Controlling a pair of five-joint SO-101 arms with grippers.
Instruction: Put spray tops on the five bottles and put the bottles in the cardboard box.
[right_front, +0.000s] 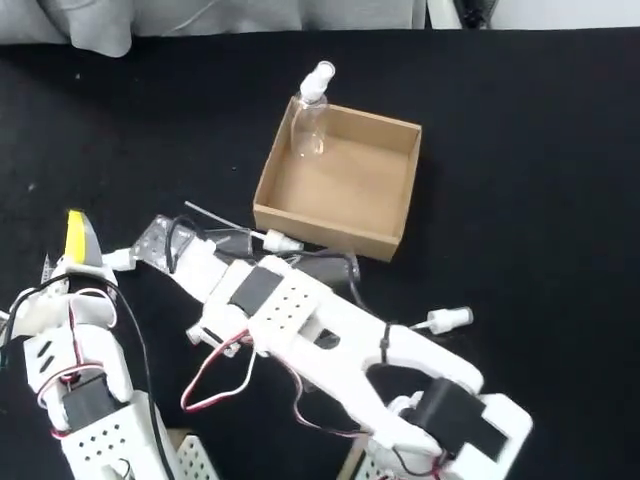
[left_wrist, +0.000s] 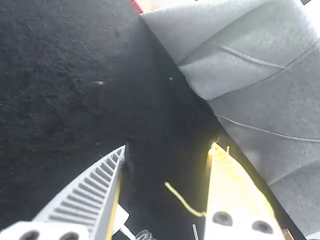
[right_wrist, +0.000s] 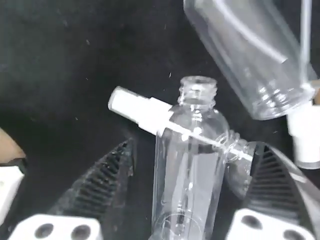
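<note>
Right fingers (right_wrist: 100, 185) are spread wide with nothing pinched. An open-necked bottle (right_wrist: 187, 165) sits right in the gap of the right gripper (right_wrist: 196, 147), with a bit of daylight on the near side as far as I can tell. Its long axis runs the same way the fingers point, neck away from the wrist. A loose spray top (right_wrist: 137, 107) lies crosswise over its shoulder, and the thin tube trails toward a second bottle neck (right_wrist: 234, 145) by the other finger. A third bottle (right_wrist: 250, 55) lies just beyond, at an angle.

My read is that the right arm is the one for this grab. Closing would catch the bottle across its width, though that top resting on it could get knocked off.

Left gripper (left_wrist: 169, 147) is open too and holding nothing. It's over bare cloth (left_wrist: 65, 75) by some grey fabric (left_wrist: 260, 75), close beside the bottles.

The box (right_front: 325, 232) is just past the right arm, with one capped bottle (right_front: 310, 125) leaning in its far corner.
</note>
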